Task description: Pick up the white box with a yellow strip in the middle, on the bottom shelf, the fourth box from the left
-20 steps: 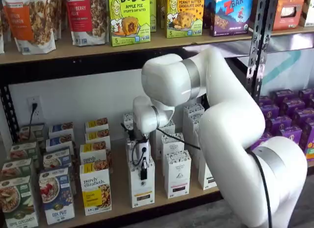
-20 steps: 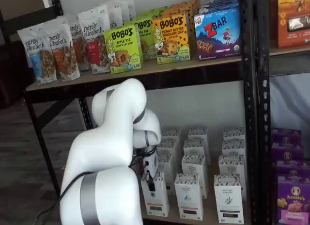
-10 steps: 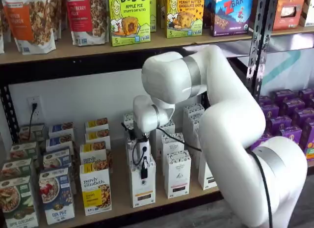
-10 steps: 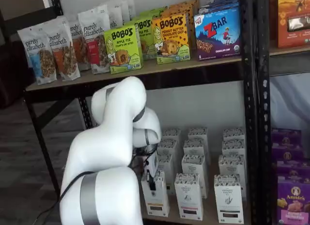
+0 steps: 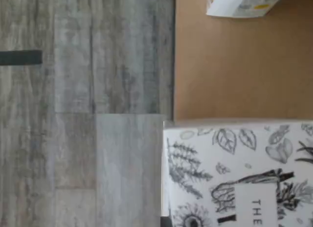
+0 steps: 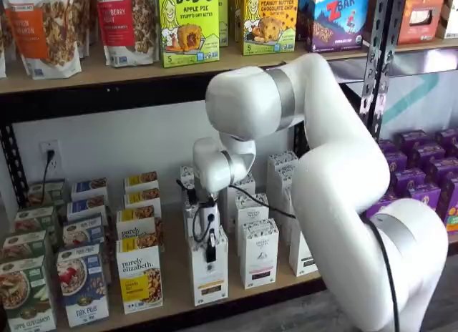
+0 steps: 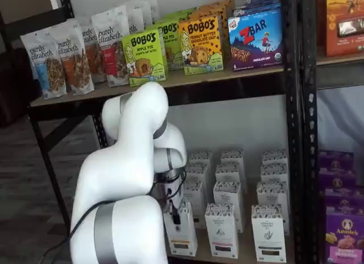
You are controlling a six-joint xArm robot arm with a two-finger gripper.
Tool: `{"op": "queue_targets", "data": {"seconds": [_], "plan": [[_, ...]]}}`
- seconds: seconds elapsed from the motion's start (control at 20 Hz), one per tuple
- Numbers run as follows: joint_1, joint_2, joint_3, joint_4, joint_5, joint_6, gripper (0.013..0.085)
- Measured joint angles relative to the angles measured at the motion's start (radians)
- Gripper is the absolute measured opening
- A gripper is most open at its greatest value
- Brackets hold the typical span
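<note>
White box (image 6: 209, 278) with the yellow strip stands at the front edge of the bottom shelf (image 6: 172, 264), in the front row, with a shorter yellow-panelled cereal box (image 6: 141, 275) to one side and a like white carton (image 6: 258, 252) to the other. In both shelf views the gripper (image 6: 210, 239) comes straight down onto its top, and the black jaws are closed on that top edge, holding the box. One black finger (image 7: 176, 214) lies against the carton's front face. The wrist view shows the leaf-patterned top of the box (image 5: 239, 173) close under the camera, past the shelf's front edge, with grey floor (image 5: 83, 109) beyond.

The grasp looks made, so the step in hand seems to be the lift. The box appears tipped slightly, its foot perhaps just clear of the board, though I cannot tell for sure. The next move calls for a clean upward and outward pull, keeping the carton from brushing its neighbours or the shelf's black front rail (image 6: 236, 298).
</note>
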Motion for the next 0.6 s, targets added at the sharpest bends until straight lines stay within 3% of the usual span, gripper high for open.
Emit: {"op": "queue_targets", "data": {"seconds": [0.3,0.6], "plan": [[0.019,-0.095,0.133,-0.012,-0.020,0.029,0.0490],[0.042,-0.210,0.308,-0.056,-0.076,0.091,0.0490]]}}
